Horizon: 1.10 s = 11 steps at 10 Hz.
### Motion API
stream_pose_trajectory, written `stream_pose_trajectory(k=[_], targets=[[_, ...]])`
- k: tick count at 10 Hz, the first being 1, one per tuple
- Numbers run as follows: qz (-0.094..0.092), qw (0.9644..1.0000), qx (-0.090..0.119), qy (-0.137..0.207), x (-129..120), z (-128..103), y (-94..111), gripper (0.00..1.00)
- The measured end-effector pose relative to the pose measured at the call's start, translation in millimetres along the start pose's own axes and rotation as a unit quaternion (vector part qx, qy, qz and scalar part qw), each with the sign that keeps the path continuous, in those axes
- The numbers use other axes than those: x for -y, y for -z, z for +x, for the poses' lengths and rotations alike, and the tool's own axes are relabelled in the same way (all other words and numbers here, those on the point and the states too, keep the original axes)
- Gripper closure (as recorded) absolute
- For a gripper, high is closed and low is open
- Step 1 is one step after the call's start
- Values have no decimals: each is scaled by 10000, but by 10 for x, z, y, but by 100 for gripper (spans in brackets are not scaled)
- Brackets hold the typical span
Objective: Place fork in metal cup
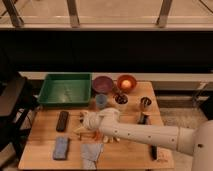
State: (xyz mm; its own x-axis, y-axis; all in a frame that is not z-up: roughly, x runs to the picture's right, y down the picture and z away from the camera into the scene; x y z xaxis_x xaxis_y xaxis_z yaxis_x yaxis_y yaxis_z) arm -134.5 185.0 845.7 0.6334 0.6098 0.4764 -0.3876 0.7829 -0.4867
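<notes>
Jaws of the gripper (86, 126) stand spread apart with nothing seen between them, low over the middle of the worktop (45, 134) among pale yellow wedges (80, 131). The fork cannot be made out there, and the metal cup (145, 103) stands well apart near the right rear edge. Bare wood lies between the gripper and the black block (62, 120), the back edge is lined by the green tray (65, 90), purple bowl (101, 100) and orange bowl (120, 99), and the white arm (150, 135) reaches in from the lower right, nearly level across the front.
</notes>
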Motion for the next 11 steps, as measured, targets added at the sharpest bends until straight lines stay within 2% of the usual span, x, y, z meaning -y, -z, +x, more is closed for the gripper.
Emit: stream_pose_trajectory(k=[4, 5, 8, 11], targets=[[14, 9998, -69, -171, 17, 116, -16, 26], [-38, 9998, -100, -166, 9, 119, -39, 31], [-105, 9997, -151, -152, 2, 109, -87, 58], [-127, 9997, -161, -118, -12, 95, -97, 89]])
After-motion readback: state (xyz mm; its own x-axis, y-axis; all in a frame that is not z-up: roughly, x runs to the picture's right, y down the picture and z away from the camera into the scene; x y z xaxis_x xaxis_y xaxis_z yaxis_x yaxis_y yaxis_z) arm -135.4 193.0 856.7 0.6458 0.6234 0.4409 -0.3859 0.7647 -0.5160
